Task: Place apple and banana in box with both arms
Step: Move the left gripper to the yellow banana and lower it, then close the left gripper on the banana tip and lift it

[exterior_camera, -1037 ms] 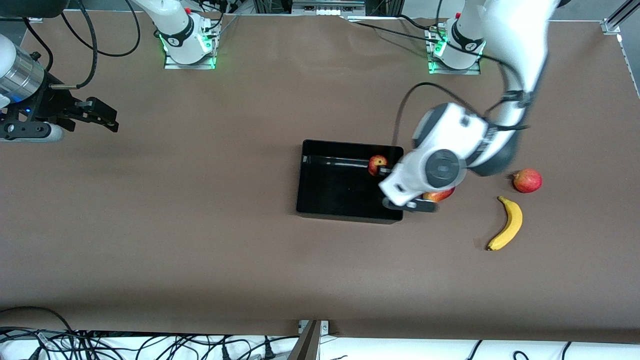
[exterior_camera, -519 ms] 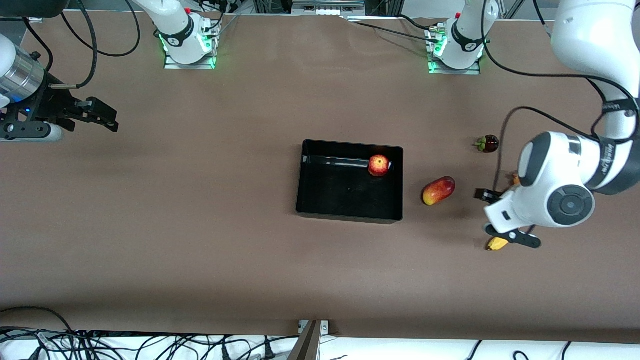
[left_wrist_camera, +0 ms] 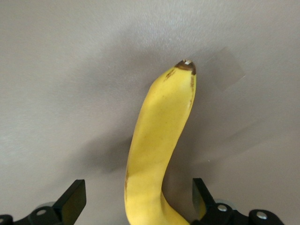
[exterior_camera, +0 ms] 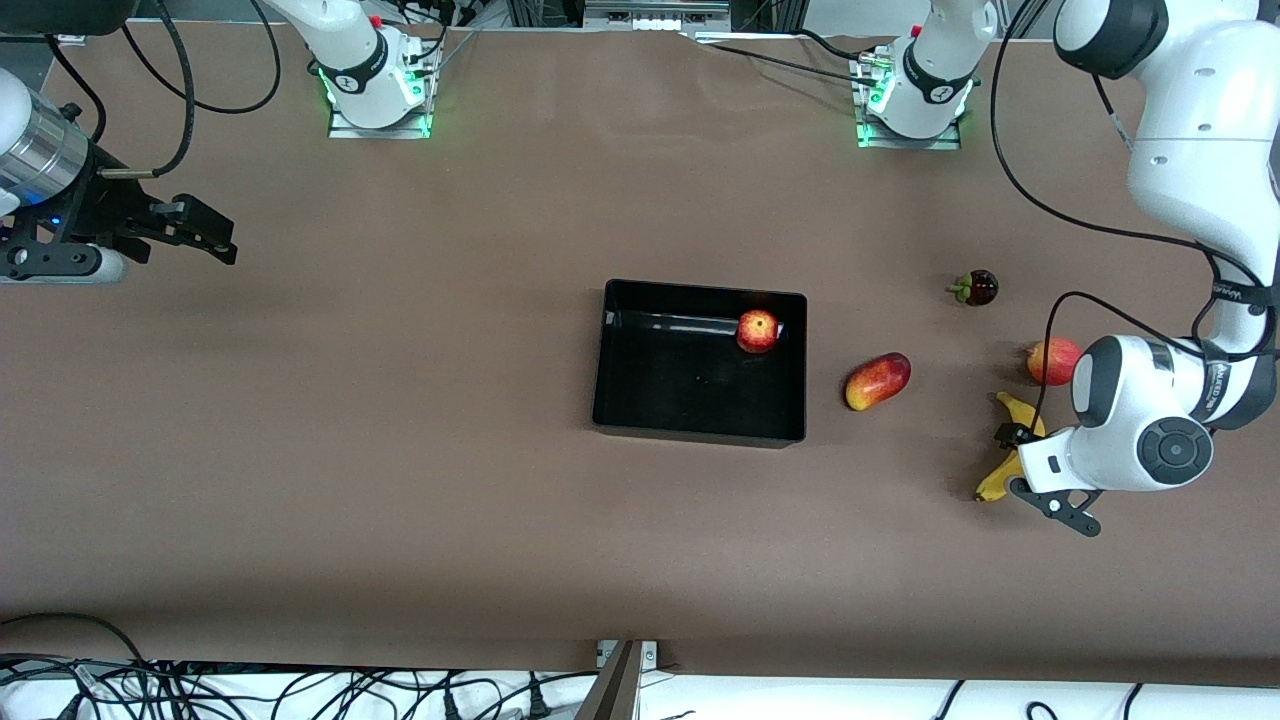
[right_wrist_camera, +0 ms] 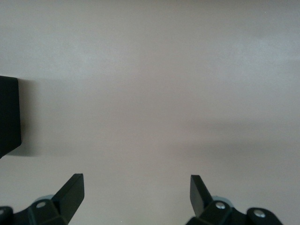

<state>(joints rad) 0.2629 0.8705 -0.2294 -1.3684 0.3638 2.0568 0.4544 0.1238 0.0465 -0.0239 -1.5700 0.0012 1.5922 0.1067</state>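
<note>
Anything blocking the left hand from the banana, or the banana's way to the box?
Nothing blocks the open left hand; the banana lies between its fingers. A mango lies on the table between banana and box; lifting should clear it.

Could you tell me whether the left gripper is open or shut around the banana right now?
Open. In the left wrist view the left gripper has its fingers spread wide, the banana lying between them on the table, not yet clamped.
</note>
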